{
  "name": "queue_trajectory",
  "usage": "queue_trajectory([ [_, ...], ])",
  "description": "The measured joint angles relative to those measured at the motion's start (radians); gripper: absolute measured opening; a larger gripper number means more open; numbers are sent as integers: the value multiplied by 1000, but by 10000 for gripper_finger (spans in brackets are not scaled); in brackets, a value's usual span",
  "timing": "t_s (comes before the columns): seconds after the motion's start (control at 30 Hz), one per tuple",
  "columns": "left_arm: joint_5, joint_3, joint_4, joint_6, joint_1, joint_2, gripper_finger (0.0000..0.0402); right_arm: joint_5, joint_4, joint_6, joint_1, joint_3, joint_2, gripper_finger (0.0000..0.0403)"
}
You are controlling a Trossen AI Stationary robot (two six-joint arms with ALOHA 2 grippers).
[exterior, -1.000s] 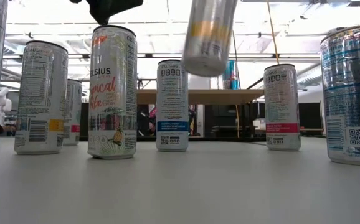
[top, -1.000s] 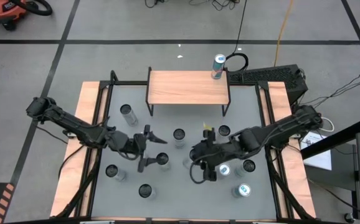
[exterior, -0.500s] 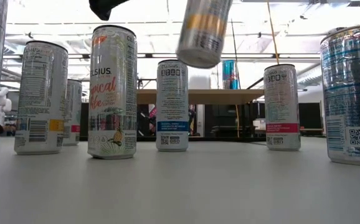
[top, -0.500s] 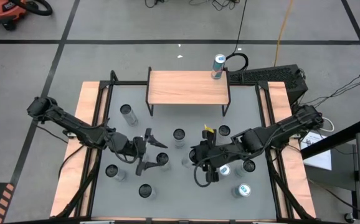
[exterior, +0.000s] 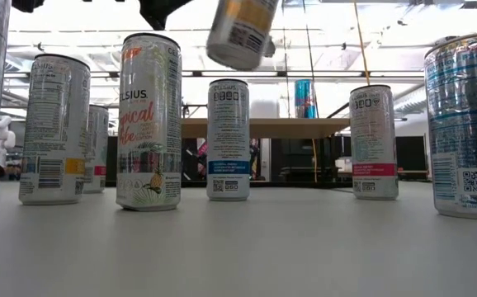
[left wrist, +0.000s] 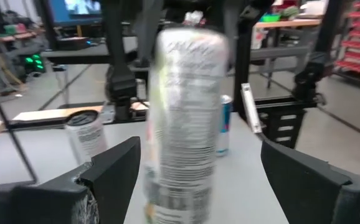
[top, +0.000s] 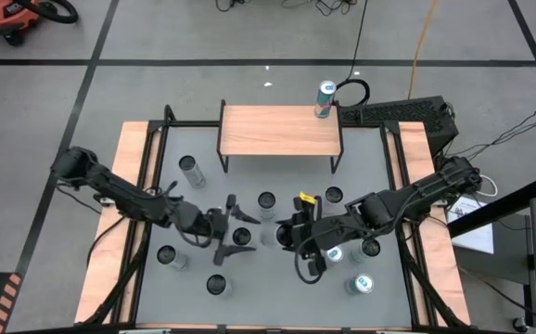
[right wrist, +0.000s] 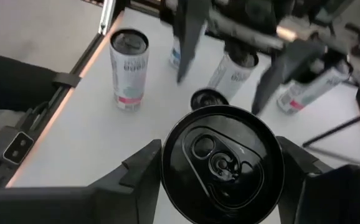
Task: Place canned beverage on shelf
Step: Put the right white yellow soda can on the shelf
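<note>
My right gripper point(top: 296, 232) is shut on a canned beverage point(right wrist: 220, 158) with a black top. It holds the can tilted, high above the table's middle point(exterior: 240, 31). My left gripper point(top: 242, 232) is open and level. Its fingers are high above the grey table point(top: 243, 238), facing the tilted can that my right gripper holds; they do not touch it. The shelf point(top: 280, 130), a light wood plank on black legs, stands at the table's far edge. A teal can point(top: 325, 98) stands at its far right corner. My right gripper pinches the can's side wall just under the top rim point(right wrist: 167, 171), one finger point(right wrist: 139, 177) on each side. The fingers slant down from the table's right. The can is lifted clear and hangs tilted, its bottom end point(exterior: 234, 51) lowest.
Several more cans stand about the table: far left point(top: 191, 170), middle point(top: 266, 201), point(top: 333, 195), near left point(top: 168, 257), point(top: 217, 285), and near right point(top: 370, 248), point(top: 363, 283). Wooden side rails point(top: 124, 204) border the grey top.
My left gripper has gone toward the table's right, so its open fingers are now nearer the can in my right gripper. My right gripper has rolled at the wrist. Its can, nearly upright before, now hangs more tilted, with its bottom end swung toward the table's left.
</note>
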Motion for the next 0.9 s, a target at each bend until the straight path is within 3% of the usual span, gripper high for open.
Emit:
queue_trajectory([
  [0.3, -11, 0, 8, 37, 22, 36, 329, -1, 38, -179, 0, 0, 0, 183],
  [0.77, 38, 0, 9, 31, 46, 107, 328, -2, 115, -260, -2, 0, 0, 183],
  [0.9, 55, 0, 10, 30, 47, 107, 309, -2, 115, -263, -2, 0, 0, 183],
])
